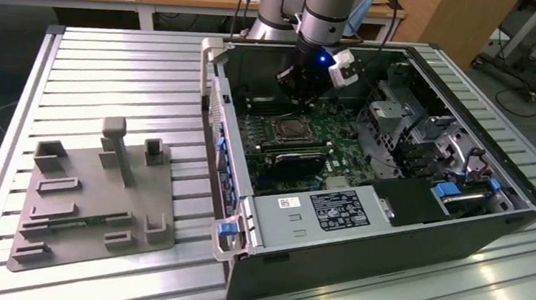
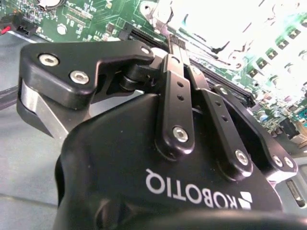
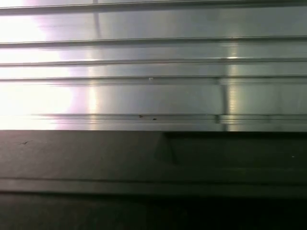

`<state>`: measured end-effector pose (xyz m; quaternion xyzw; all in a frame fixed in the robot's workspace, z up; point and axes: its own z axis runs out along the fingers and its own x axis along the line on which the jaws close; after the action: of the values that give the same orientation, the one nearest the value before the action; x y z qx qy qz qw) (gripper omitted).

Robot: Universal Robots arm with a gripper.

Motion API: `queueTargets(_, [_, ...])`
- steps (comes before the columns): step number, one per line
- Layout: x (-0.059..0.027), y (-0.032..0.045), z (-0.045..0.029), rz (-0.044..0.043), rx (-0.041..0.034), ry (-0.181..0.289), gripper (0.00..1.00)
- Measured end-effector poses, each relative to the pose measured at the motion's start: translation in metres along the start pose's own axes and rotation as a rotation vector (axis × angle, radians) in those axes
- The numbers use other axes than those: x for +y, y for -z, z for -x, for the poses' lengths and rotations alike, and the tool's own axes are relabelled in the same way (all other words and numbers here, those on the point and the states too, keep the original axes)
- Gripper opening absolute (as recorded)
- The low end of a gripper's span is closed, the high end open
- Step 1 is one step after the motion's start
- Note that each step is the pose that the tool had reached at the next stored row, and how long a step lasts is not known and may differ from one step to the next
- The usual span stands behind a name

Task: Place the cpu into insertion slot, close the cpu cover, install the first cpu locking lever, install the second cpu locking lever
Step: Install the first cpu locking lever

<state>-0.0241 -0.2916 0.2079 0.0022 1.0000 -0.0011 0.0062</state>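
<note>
Nearest in the exterior view, a grey fixture [image 1: 98,201] lies on the ribbed metal surface [image 1: 111,56] at the exterior view's left, and no chip can be made out on it. Just beside it stands the open case [image 1: 355,267], with a black-labelled grey box [image 1: 335,210] at its near end. Beyond the box lies the green board [image 1: 343,127], and on it the slot [image 1: 303,138]. A silvery frame, which I take for the cover [image 1: 275,124], appears to lie flat over the slot. The centre looks greyish, which could be the cpu [image 1: 290,129] already seated, though it is too small to be sure. By that reading the first two steps look done. The two levers are too fine to make out, so whether either is latched cannot be told. Just past the slot, the gripper [image 1: 298,98] hangs low over the board, nearer the slot's far edge than anything else. In the second wrist view the gripper [image 2: 175,42] has its tips drawn together above the board. Whether something thin is pinched between them cannot be told. Farthest back, the arm [image 1: 329,10] rises out of the case.
</note>
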Motion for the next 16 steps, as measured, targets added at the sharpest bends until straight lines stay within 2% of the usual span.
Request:
queueTargets(9, [-0.0012, -0.0004, -0.0005, 0.0000, -0.0001, 0.000, 0.10])
queueTargets(16, [-0.0012, -0.0039, -0.0005, -0.0001, 0.0000, 0.000, 0.10])
